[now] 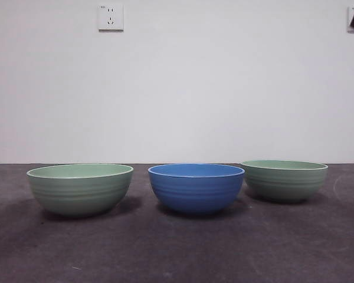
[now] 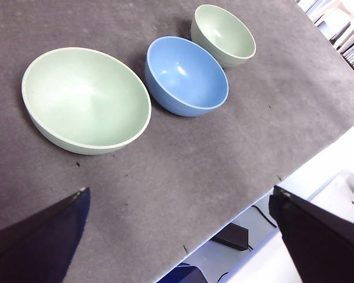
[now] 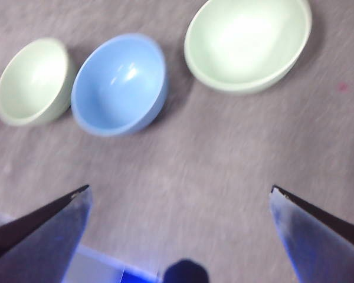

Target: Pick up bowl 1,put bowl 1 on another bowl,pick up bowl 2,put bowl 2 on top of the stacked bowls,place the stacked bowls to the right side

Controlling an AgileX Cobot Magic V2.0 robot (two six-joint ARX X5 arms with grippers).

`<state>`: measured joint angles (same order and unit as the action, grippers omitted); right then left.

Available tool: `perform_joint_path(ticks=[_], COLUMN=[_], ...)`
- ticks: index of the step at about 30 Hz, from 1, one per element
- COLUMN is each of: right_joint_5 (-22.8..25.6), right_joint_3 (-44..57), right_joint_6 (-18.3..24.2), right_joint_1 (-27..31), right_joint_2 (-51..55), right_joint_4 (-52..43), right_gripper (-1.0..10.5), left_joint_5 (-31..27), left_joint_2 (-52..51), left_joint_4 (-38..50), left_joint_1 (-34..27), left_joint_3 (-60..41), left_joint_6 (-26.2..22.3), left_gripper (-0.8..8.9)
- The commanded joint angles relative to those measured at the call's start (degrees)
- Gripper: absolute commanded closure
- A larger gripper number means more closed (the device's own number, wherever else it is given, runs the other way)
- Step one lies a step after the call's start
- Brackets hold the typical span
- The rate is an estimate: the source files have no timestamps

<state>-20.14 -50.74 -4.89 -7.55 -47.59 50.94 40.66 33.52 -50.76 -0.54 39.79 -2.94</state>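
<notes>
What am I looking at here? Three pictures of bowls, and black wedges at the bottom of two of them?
This is a robot with two arms at a table, seen by three cameras at one moment. One picture comes from a low camera looking level across the dark table. It shows three bowls in a row: a green bowl, the blue bowl in the middle, and a second green bowl. The other two pictures come from cameras on the arms' wrists, looking down on the same bowls. The black wedges are each arm's own end effector: the left end effector and the right end effector. Both stand wide open above the table, holding nothing. The bowls are separate; none is stacked yet.
</notes>
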Motion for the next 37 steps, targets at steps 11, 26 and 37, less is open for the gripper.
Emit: perform_joint_path(ticks=[11,26,37], right_joint_5=[7.3,12.5,14.5], right_joint_3=[-5.2,-15.4,-15.4], right_joint_6=[-3.2,-2.6,-2.5], right_joint_1=[-0.1,0.0,0.1], right_joint_2=[-23.9,-48.2,-51.4], right_joint_4=[-13.1,-20.3,-24.1], right_gripper=[4.5,5.2,7.7], left_joint_5=[-0.2,-0.2,-0.3], left_joint_2=[-0.1,-0.1,-0.1], left_joint_4=[0.1,-0.2,-0.4], left_joint_1=[0.2,0.2,0.2], left_joint_3=[0.0,0.0,0.0], left_joint_6=[0.3,0.3,0.4], left_gripper=[2.43,2.43,2.43])
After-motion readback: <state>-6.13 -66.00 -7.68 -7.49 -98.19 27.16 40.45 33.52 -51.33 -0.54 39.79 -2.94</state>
